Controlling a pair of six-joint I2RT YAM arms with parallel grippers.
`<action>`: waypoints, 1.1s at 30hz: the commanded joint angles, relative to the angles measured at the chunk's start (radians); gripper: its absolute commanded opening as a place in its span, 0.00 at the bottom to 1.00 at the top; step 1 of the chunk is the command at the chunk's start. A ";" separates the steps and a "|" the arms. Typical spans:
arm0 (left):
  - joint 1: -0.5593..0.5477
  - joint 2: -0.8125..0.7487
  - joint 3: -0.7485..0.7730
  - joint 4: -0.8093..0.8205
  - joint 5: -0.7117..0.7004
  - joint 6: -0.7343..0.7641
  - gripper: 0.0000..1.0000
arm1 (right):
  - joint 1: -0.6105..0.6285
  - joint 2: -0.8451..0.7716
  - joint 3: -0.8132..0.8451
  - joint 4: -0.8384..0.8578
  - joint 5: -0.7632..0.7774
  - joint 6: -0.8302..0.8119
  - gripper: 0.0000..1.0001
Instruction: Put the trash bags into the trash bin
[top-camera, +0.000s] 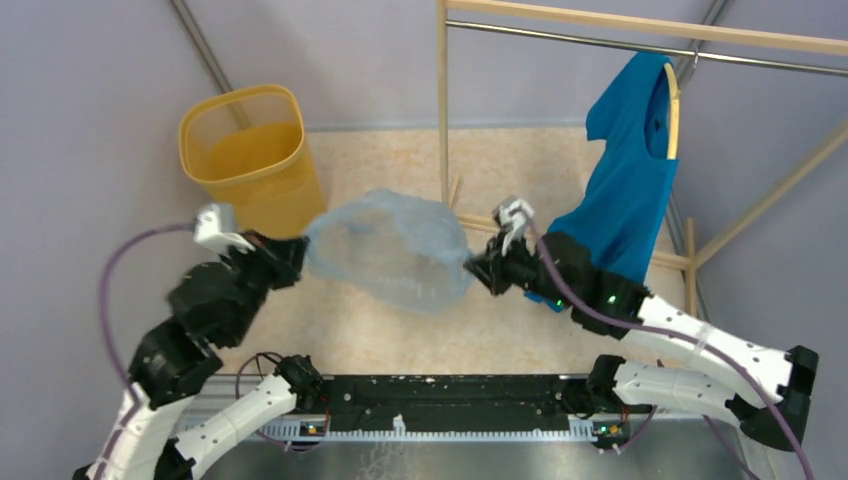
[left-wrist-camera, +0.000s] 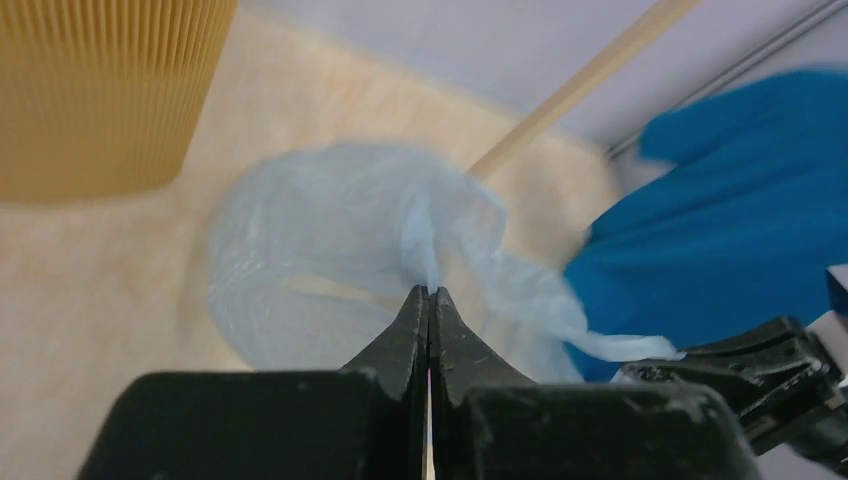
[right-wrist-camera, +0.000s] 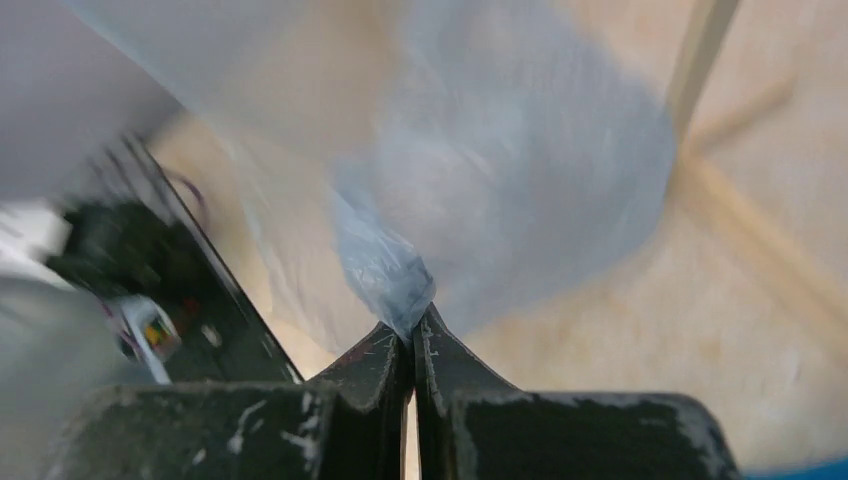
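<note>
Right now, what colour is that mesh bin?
Yellow-orange. The trash bin shows best in the top external view.

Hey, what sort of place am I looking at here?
Probably a robot test cell staged as a home corner: plain grey walls, a wooden clothes rack with a blue shirt, and a yellow mesh trash bin near a trash bag.

Translucent pale-blue trash bag (top-camera: 395, 250) hangs stretched open beside upright yellow mesh bin (top-camera: 250, 155).
</note>
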 joint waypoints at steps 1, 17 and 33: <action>0.001 0.137 0.339 0.213 0.015 0.189 0.00 | 0.007 0.015 0.458 0.054 -0.031 -0.151 0.00; 0.001 -0.049 -0.205 0.162 0.096 -0.025 0.00 | 0.007 -0.095 -0.059 0.146 -0.013 0.109 0.00; 0.001 0.106 0.287 0.321 0.189 0.280 0.00 | 0.007 -0.044 0.239 0.161 -0.080 0.021 0.00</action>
